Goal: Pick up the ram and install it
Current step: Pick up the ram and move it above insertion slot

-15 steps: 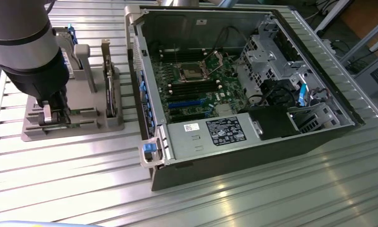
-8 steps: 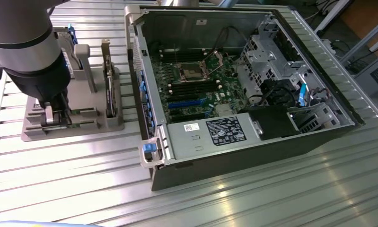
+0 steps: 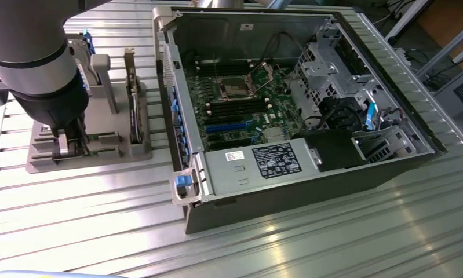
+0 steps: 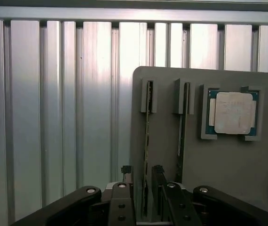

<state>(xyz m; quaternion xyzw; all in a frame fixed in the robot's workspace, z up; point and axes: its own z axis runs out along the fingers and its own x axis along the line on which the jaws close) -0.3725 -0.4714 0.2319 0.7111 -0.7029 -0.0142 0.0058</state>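
Observation:
The ram [image 4: 147,136] is a thin green stick standing on edge in a slot of the grey holder [image 4: 228,174]. My gripper [image 4: 142,188] is open, and its two dark fingers [image 4: 158,186] stand on either side of the stick's near end with small gaps. A second thin stick [image 4: 182,127] stands in the neighbouring slot. In the exterior view my gripper [image 3: 70,145] is down at the holder [image 3: 99,159] on that view's left, and the arm hides the ram there.
A square silver processor chip [image 4: 232,113] lies in a pocket of the holder. A taller dark card [image 3: 134,116] stands upright on the holder. The open computer case [image 3: 293,174] with its motherboard [image 3: 247,110] lies to the exterior view's right, on a ribbed metal table [image 3: 76,208].

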